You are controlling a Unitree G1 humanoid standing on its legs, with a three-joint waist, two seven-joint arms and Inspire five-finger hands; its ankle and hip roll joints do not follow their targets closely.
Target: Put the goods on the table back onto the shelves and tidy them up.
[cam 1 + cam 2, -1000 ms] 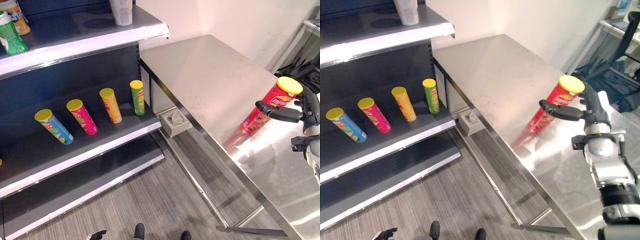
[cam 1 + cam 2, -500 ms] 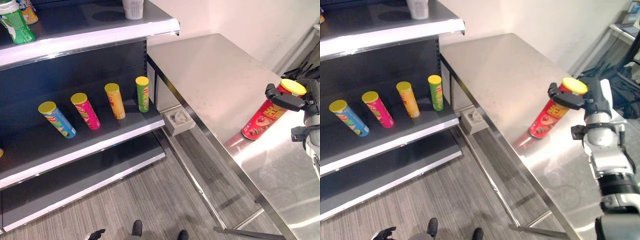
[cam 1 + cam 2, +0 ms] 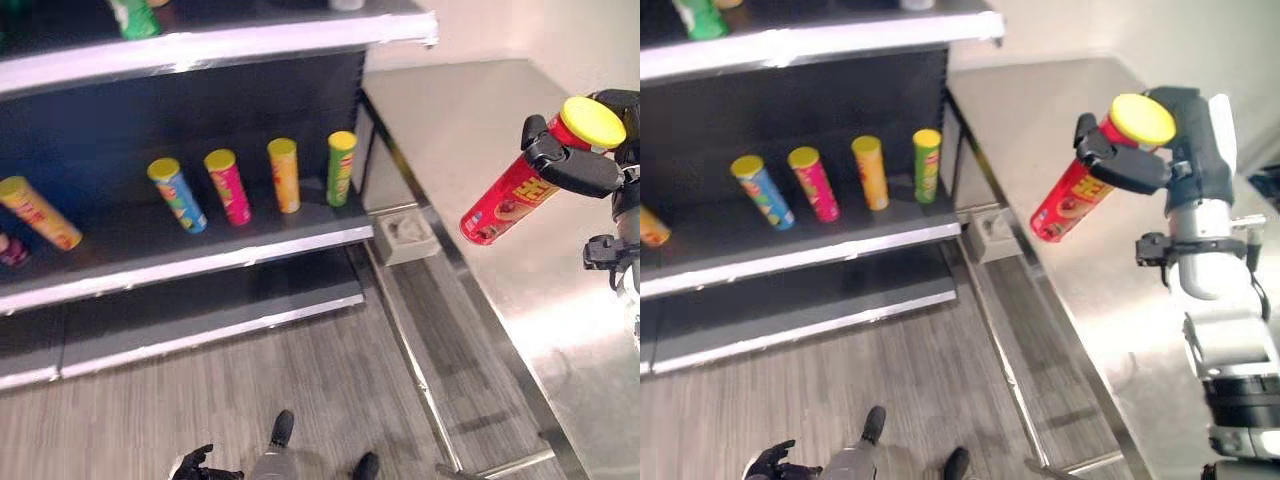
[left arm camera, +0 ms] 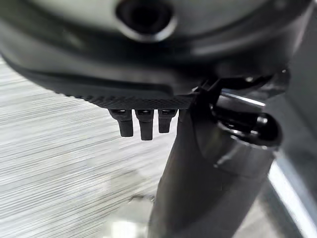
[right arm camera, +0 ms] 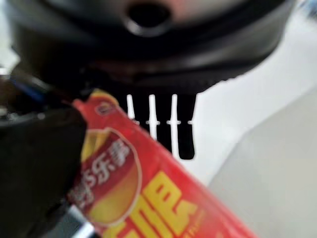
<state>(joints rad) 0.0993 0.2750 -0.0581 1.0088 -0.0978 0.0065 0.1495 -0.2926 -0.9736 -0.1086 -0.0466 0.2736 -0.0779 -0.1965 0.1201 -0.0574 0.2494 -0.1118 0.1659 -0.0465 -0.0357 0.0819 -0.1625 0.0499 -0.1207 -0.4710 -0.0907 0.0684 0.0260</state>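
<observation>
Your right hand [image 3: 1160,160] has its fingers wrapped round the red can [image 3: 510,195] near its lid, tilted in the air above the bench [image 3: 470,120]. It looks light, stiff and slick; grip nearer mid-body.

Red can [image 3: 505,203], yellow lid [image 3: 593,121]; dark hand [image 3: 575,170]; grey-striped floor [image 3: 270,390].
</observation>
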